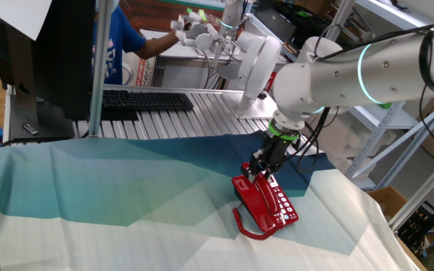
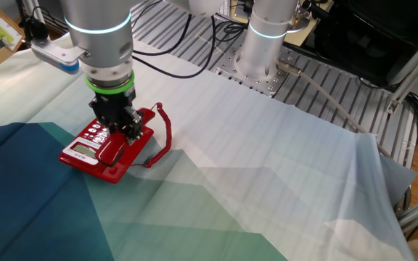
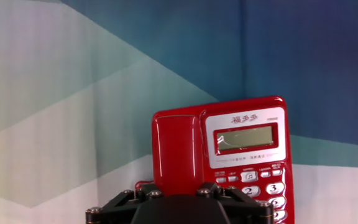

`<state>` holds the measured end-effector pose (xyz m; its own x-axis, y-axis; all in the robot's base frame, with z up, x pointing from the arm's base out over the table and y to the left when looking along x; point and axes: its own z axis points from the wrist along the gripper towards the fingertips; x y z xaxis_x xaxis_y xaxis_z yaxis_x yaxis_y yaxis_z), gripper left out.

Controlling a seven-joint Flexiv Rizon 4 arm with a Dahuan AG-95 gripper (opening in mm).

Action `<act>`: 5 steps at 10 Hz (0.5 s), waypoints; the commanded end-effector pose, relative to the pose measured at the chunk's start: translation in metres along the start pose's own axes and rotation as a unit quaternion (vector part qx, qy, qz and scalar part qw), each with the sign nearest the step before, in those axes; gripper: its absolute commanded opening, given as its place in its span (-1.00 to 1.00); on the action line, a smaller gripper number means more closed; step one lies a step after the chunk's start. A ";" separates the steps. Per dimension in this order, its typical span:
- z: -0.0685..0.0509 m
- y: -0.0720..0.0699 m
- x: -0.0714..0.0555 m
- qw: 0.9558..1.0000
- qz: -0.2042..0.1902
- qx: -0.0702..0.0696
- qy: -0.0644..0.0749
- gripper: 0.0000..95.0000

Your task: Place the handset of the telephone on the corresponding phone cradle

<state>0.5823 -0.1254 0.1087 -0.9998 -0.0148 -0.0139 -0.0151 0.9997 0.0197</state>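
Note:
The red telephone (image 1: 277,207) (image 2: 85,148) (image 3: 244,140) lies on the blue-and-white cloth with its white buttons and display facing up. The red handset (image 1: 249,194) (image 2: 116,148) (image 3: 176,146) lies lengthwise in the phone cradle beside the buttons and covers the recess. My gripper (image 1: 263,172) (image 2: 122,129) (image 3: 178,190) points down over the handset's middle. Its fingers sit on either side of the bar, closed against it. The coiled cord (image 1: 241,224) (image 2: 167,134) curls on the cloth next to the base.
A black keyboard (image 1: 145,99) and a dark monitor (image 1: 51,53) stand on the slatted table behind the cloth. A person in a blue shirt (image 1: 119,38) is at the back. The arm's base (image 2: 265,40) rises at the cloth's far edge, with cables around it.

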 end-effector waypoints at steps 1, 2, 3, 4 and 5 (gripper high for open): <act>0.008 0.001 -0.002 1.000 0.001 -0.006 0.000 -1.00; 0.012 0.004 0.000 1.000 0.009 -0.012 0.000 -1.00; 0.014 0.007 0.002 1.000 0.012 -0.011 0.000 -1.00; 0.014 0.007 0.002 1.000 0.011 -0.011 0.000 -1.00; 0.014 0.007 0.002 1.000 0.011 -0.011 0.000 -1.00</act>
<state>0.5785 -0.1175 0.0960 -0.9998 0.0071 -0.0167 0.0064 0.9992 0.0390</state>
